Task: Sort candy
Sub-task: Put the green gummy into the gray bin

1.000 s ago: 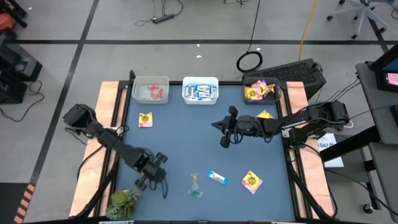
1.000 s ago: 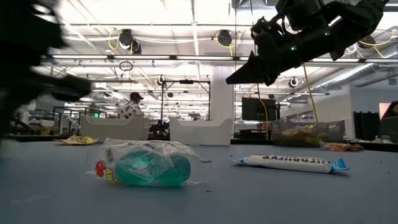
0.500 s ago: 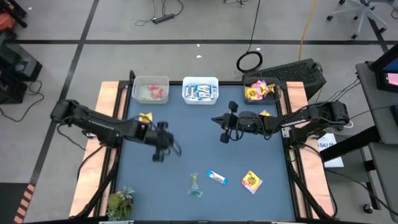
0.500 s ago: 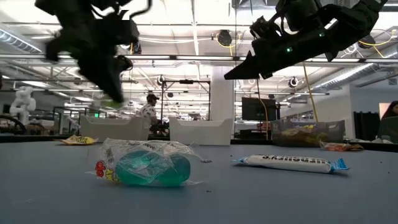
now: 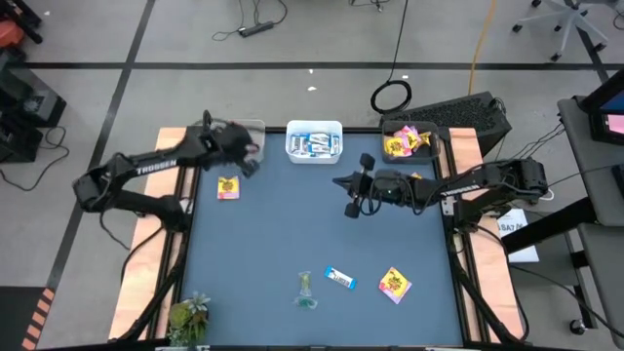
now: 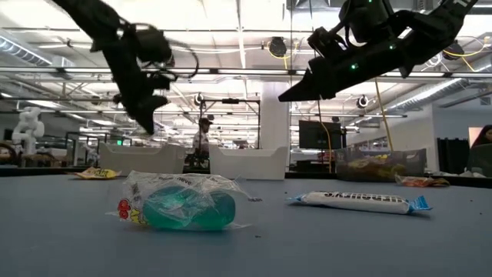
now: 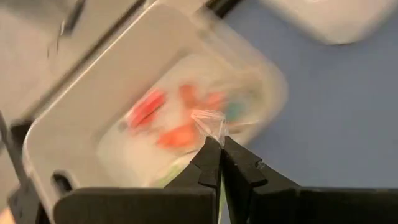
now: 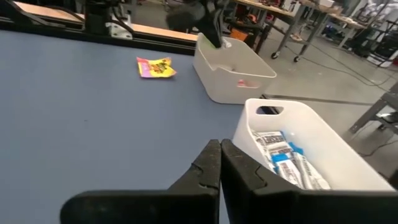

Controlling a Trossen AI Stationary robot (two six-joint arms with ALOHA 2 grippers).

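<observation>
My left gripper (image 7: 219,142) hangs over the far-left clear bin (image 5: 236,139) of red and pink pieces and is shut on a clear-wrapped candy (image 7: 210,121). My right gripper (image 5: 353,198) hovers shut and holding nothing above the table's right-centre, well off the surface in the low view (image 6: 288,95). Lying flat on the blue table are a yellow packet (image 5: 228,187), a clear-greenish sweet (image 5: 306,289), a blue-and-white bar (image 5: 339,279) and another yellow packet (image 5: 394,284). My left gripper pinches the clear candy by an edge of its wrapper (image 7: 214,129) between the two fingertips, coming from above and slanting down. The candy is lifted clear and sticks out past the fingertips, over the bin's inside.
The middle bin (image 5: 314,142) holds blue-and-white bars, the far-right bin (image 5: 409,142) yellow packets, with one yellow packet (image 5: 416,179) beside it. A green leafy plant (image 5: 190,314) sits at the near-left corner. Wooden rails (image 5: 168,210) flank the table's sides.
My left gripper has swung from the near-left corner by the plant, across the table's left half toward the far edge, and now stands over the far-left bin. My right gripper has stayed almost where it was.
</observation>
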